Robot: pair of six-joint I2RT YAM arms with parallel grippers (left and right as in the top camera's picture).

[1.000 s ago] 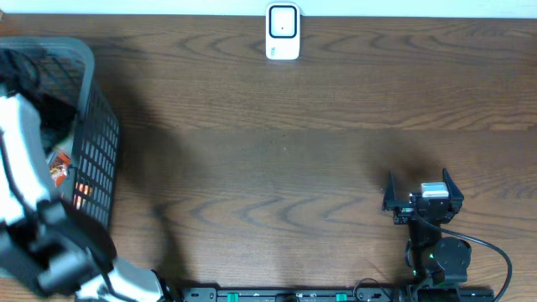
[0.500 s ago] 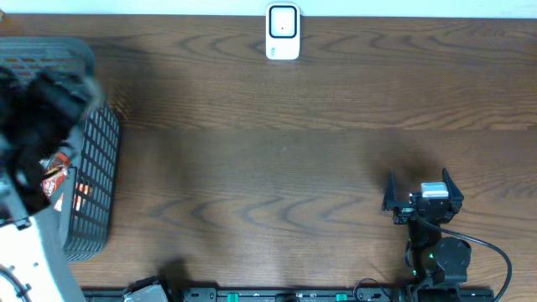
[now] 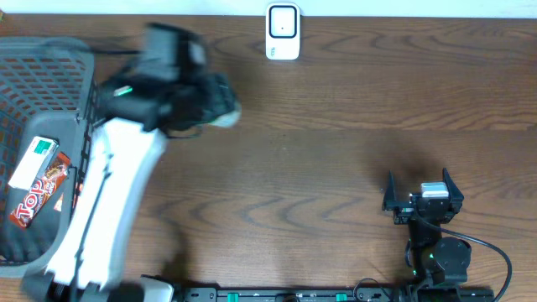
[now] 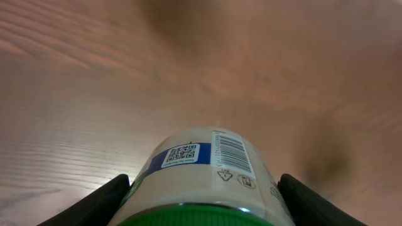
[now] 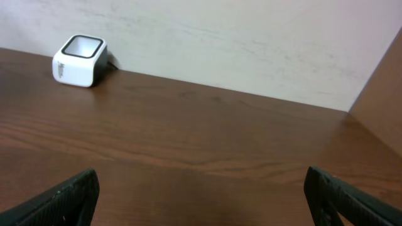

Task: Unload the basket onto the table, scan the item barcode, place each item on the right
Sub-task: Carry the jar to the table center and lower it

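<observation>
Overhead: left gripper (image 3: 210, 99) clamping bottle (image 4: 201, 160), now out of 9 o'clock basket (image 3: 84, 57), nearing 12 o'clock scanner (image 3: 283, 32); right gripper (image 3: 419, 179) agape.

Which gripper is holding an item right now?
The left gripper: its jaws are clamped on either side of the green-lidded bottle, barcode facing the wrist camera. The right gripper is open and empty.

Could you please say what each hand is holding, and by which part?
The left hand grips the green-capped bottle by its sides near the cap; right hand holds nothing.
</observation>
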